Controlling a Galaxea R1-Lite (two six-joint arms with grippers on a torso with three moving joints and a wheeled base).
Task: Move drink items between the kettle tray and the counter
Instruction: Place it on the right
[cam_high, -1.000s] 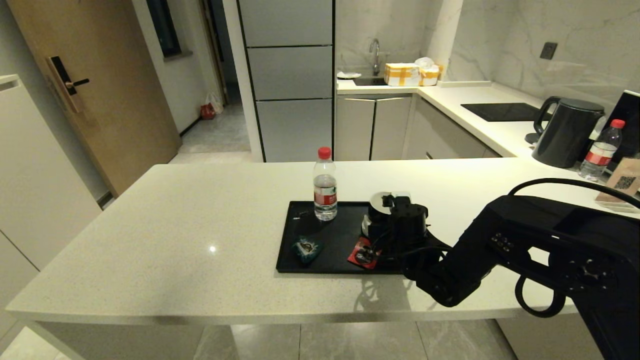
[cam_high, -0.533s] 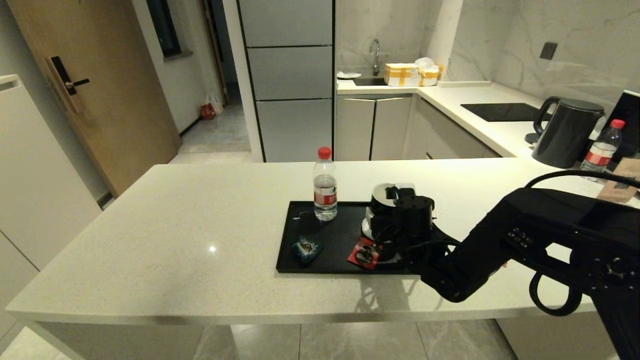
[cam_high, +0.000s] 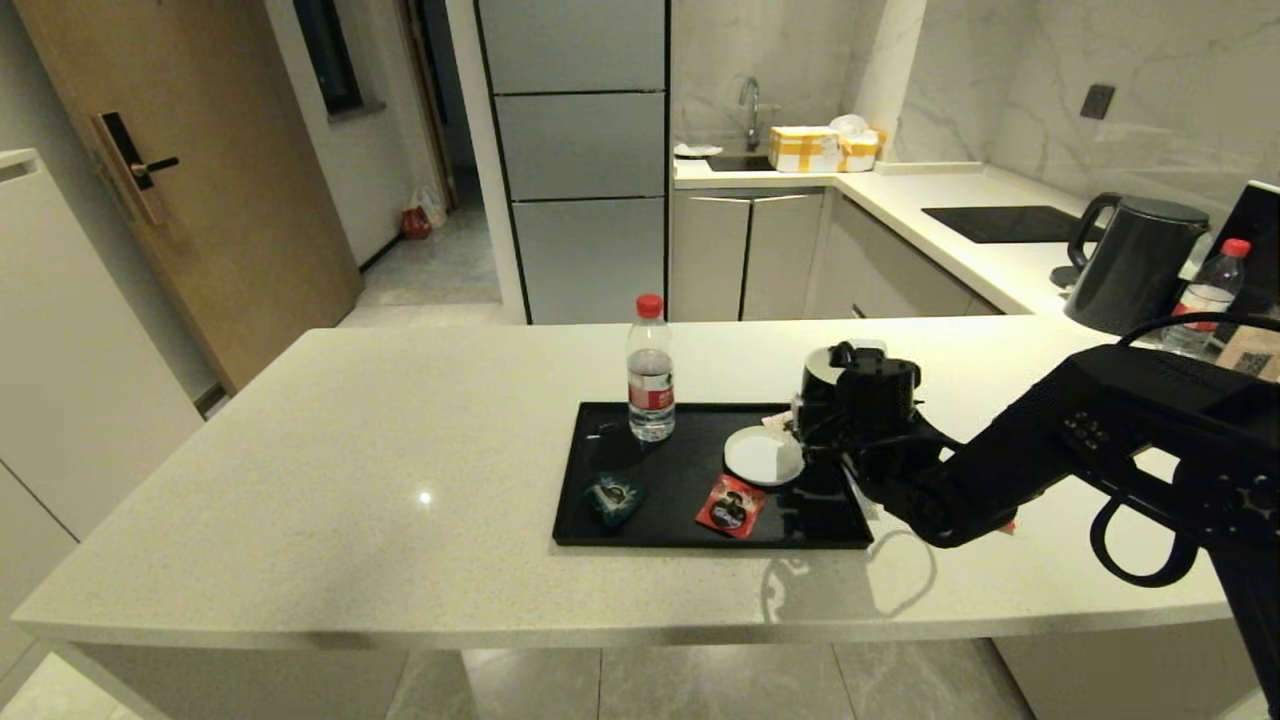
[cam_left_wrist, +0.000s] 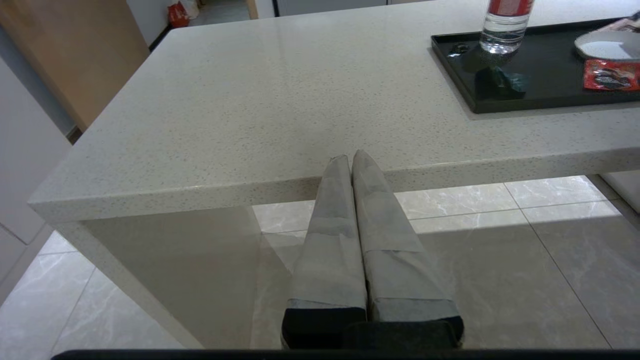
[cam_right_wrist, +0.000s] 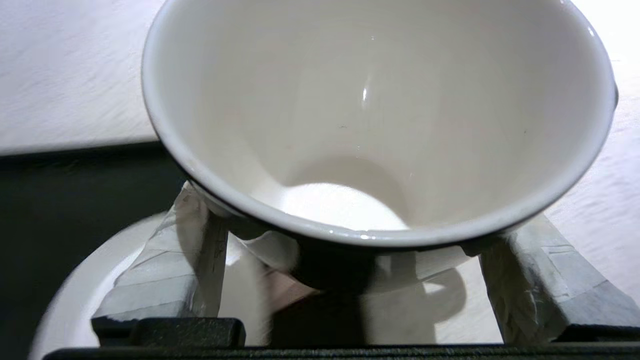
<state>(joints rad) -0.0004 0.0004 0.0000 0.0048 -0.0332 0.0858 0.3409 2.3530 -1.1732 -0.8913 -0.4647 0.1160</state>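
Note:
The black mug with its white inside hangs above the far right corner of the black kettle tray. My right gripper is shut on the mug, its taped fingers pressing both sides from outside. A white saucer sits bare on the tray just left of the mug. Near the tray's front rim lies the red sachet. The cream counter carries the tray. My left gripper is parked shut at the counter's front edge.
A red-capped water bottle stands at the tray's back, and a teal sachet lies at its front left. The black kettle and a second bottle stand on the far right counter.
My right gripper has raised the mug off the saucer and carried it to the right, uncovering the white saucer. The left arm has not moved.

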